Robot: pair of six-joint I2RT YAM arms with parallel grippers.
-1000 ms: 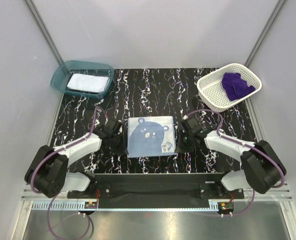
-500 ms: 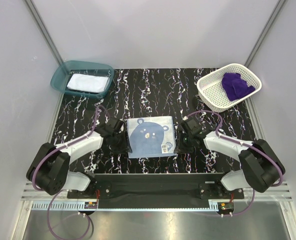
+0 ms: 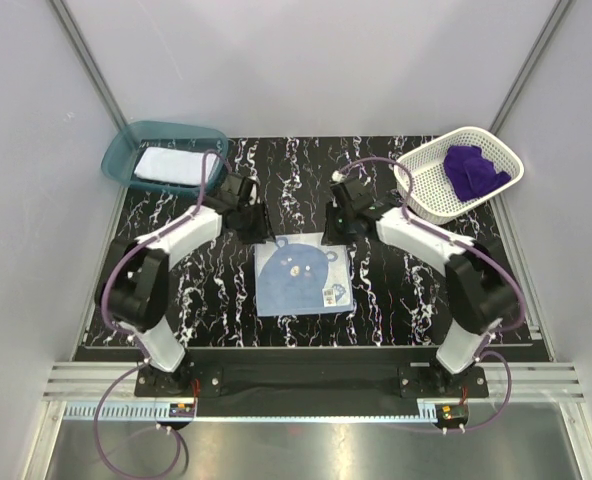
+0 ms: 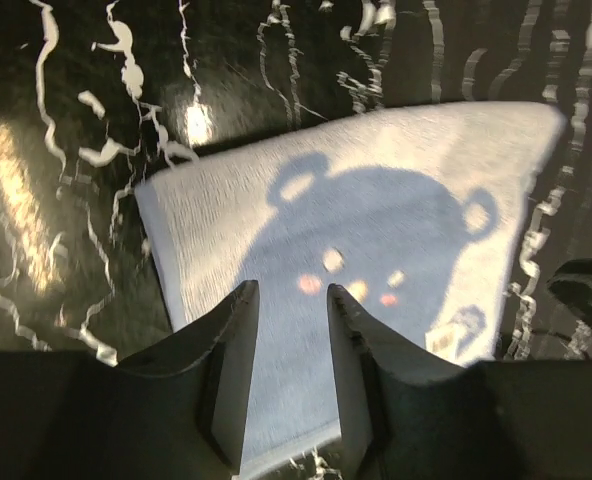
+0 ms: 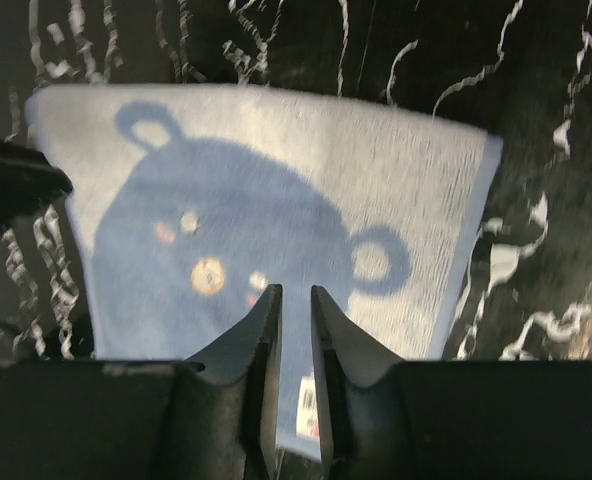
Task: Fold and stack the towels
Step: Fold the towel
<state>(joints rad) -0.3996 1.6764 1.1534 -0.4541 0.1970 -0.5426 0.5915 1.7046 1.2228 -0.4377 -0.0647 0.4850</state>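
The light blue towel with the bear-face print (image 3: 301,273) lies flat in the middle of the black marbled table; it also shows in the left wrist view (image 4: 376,200) and the right wrist view (image 5: 276,190). My left gripper (image 3: 251,218) (image 4: 291,295) hovers over its far left corner, jaws apart and empty. My right gripper (image 3: 342,220) (image 5: 294,292) hovers over its far right corner, jaws a narrow gap apart and empty. The white towel (image 3: 166,165) lies in the teal bin (image 3: 116,160). The purple towel (image 3: 473,170) lies crumpled in the white mesh basket (image 3: 421,185).
The bin stands at the table's far left corner and the basket at the far right corner. Grey walls with metal posts close in the sides and back. A small label (image 3: 329,294) shows at the blue towel's near right corner.
Both arms have swung from the near sides of the blue towel out to its far corners. The towel lies in the same place with the same outline.
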